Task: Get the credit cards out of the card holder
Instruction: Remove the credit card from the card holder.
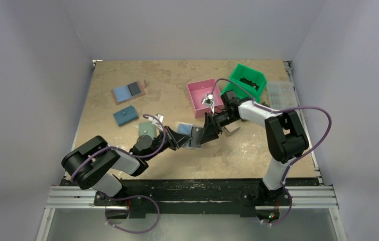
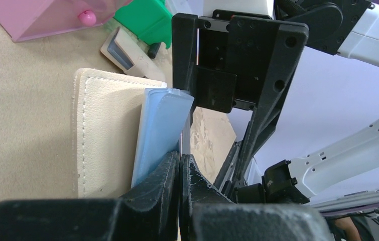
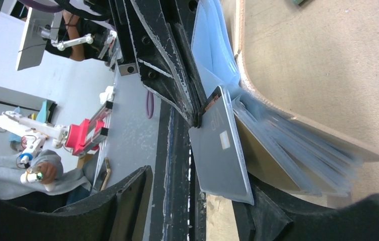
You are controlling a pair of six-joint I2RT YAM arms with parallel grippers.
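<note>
Progress: early. No card lies free in any view, so every card appears to be left to remove.

The left gripper [image 2: 179, 163] is pinched together on a pale blue inner sleeve of the beige, suede-like bifold card holder [image 2: 102, 140]. The holder is stitched along its edge and is held up above mid-table.

A thin, stiff grey card [image 3: 220, 155] with printed lettering juts out between the spread jaws of the right gripper [image 3: 197, 188]. Whether they touch it cannot be told.

Beyond stands a rigid pink plastic bin [image 1: 191, 98].

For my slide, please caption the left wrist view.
Left gripper shut on the card holder; right gripper faces it, jaws apart.
</note>
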